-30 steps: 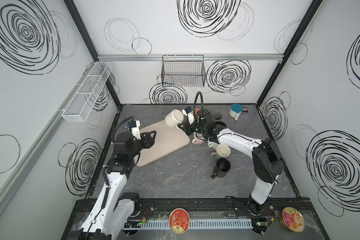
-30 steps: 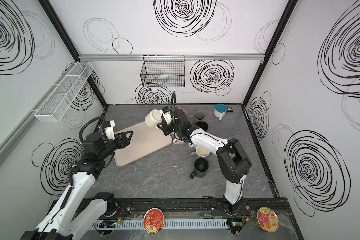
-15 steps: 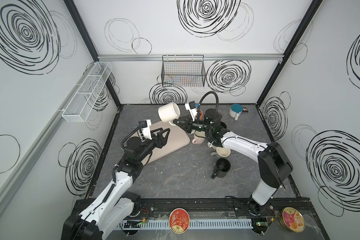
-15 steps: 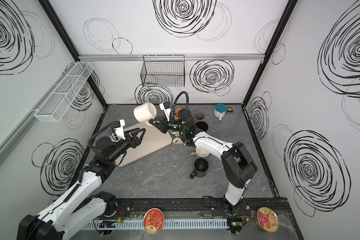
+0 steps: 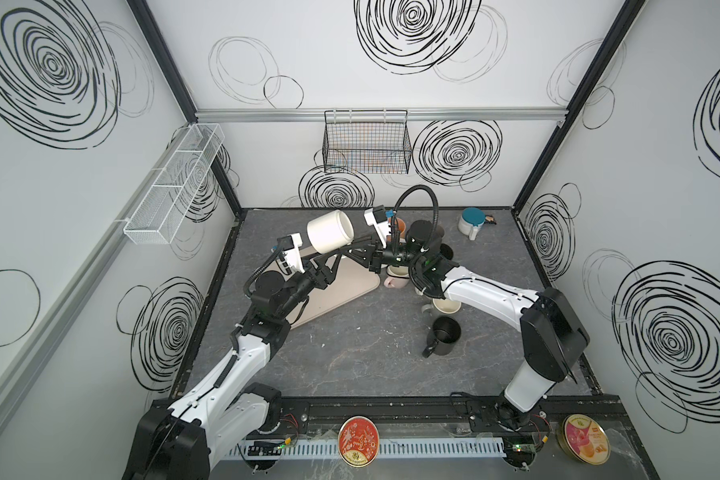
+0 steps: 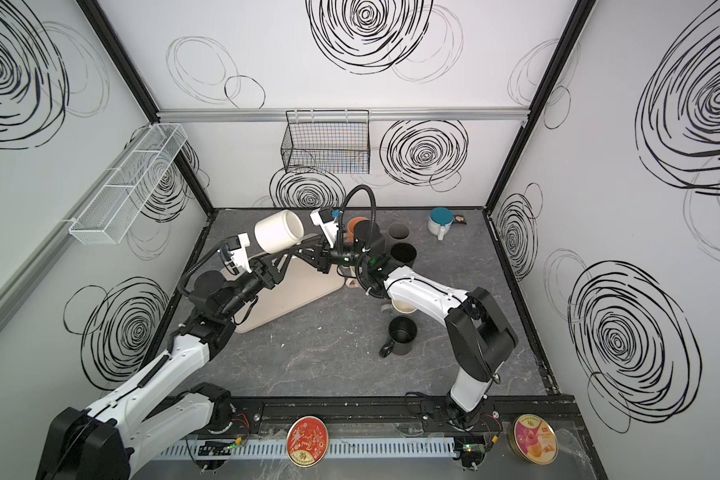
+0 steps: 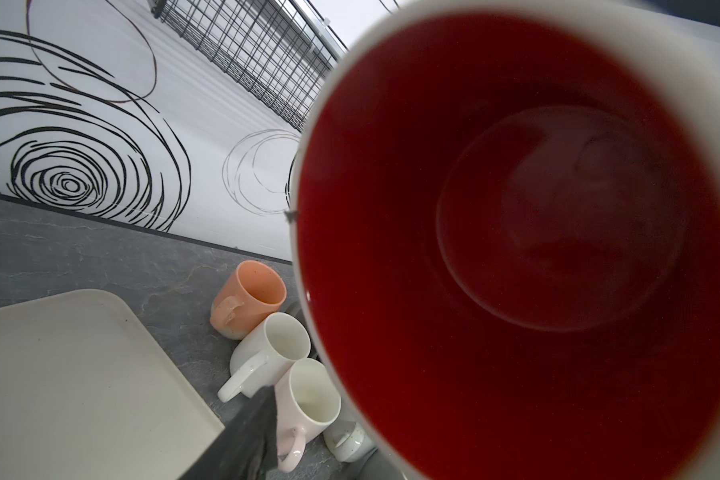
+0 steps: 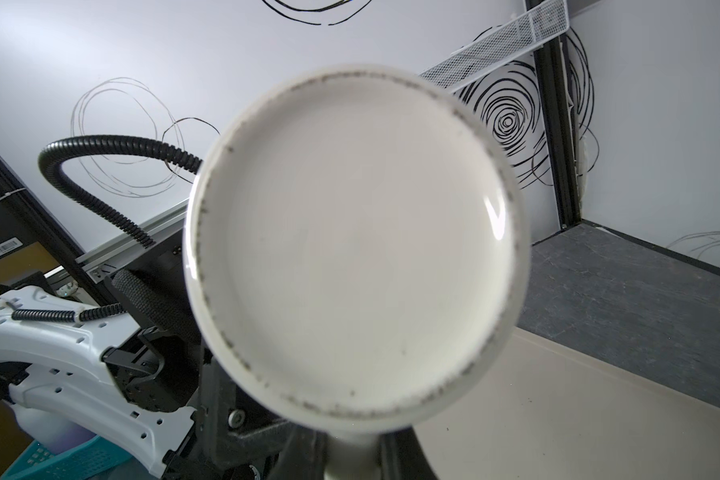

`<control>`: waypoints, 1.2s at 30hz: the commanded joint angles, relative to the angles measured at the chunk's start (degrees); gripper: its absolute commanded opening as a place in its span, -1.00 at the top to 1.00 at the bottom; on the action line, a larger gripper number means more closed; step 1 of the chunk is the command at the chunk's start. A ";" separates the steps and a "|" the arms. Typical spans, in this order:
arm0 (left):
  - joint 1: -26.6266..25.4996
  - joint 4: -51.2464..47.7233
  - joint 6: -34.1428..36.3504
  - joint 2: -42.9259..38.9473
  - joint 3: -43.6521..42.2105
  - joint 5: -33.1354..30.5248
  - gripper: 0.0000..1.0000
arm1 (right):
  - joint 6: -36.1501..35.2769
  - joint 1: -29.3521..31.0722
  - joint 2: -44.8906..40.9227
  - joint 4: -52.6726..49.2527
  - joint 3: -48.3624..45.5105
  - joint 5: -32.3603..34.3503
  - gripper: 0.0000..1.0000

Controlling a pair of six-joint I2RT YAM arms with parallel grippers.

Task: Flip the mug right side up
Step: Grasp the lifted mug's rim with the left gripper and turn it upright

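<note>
Right wrist view showed the mug base-on, its handle pinched in the right hand, whose jaws were closed on it. In both top views the mug hung on its side in the air above the far edge of the tray, mouth turned towards the left arm. The left hand sat just beneath, jaws parted, gripping nothing. It looked like glazed ceramic: stiff, weighty, slick, breakable, and likely to pivot about a handle grip. The wall near the rim seemed the surer hold. The grey marbled surface carried other mugs. The scribbled white walls bore a wire basket.
</note>
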 commanded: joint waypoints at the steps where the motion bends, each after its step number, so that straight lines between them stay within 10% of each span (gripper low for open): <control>1: 0.55 9.30 -2.02 1.13 -0.61 1.91 -0.22 | 3.01 0.77 -1.91 10.36 1.63 -3.46 1.00; 19: 4.09 54.72 -23.16 11.88 -2.21 14.75 1.00 | 17.52 -1.07 2.50 19.63 3.74 -6.51 0.85; 25: 5.20 47.05 -18.54 8.56 -1.77 15.57 1.00 | 13.99 -2.52 1.13 11.05 3.57 -5.43 0.18; 36: 3.19 6.65 7.80 -1.03 4.10 13.78 1.00 | -1.92 -5.15 -7.05 -12.39 1.97 -0.59 -0.06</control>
